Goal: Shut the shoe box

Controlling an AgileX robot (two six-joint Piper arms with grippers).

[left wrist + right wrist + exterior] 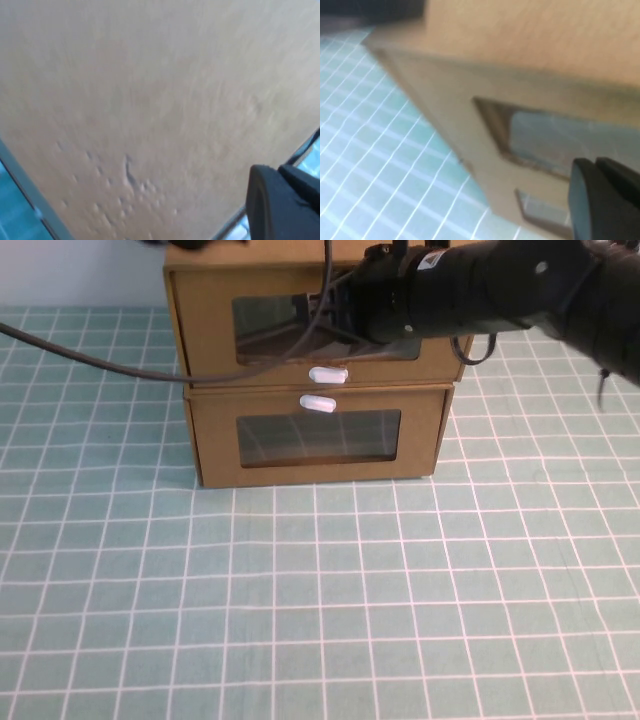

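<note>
the near part of the table (320, 620) is bare: a teal mat ruled in a white grid, running back to the boxes. nothing else lies on it in the high view.

next comes the lower cardboard box (318, 435), sitting on the mat with its white tab above its window. its front looks flush and shut; it seems to serve only as the base of the stack.

on top of it sits the shoe box (315, 325), the upper drawer, with a clear window in its front and its white pull tab (328, 374) at the front's bottom edge, just above the lower box's tab. its front stands a little forward of the lower box, so i judge the drawer is not quite home.

the right gripper (340, 305) reaches in from the right, across the front of the shoe box at window height, likely placed there to press the drawer front back. its tip is dark against the window and i cannot tell whether its fingers are spread or pressed together. the right wrist view shows the two windows close by, at a slant.

the left gripper (282, 200) shows only as a dark edge in its wrist view, hard up to plain cardboard, perhaps bracing the stack; its state is also unclear.

a dark cable (90, 358) trails in from the left. behind the boxes is a pale wall (80, 270).
</note>
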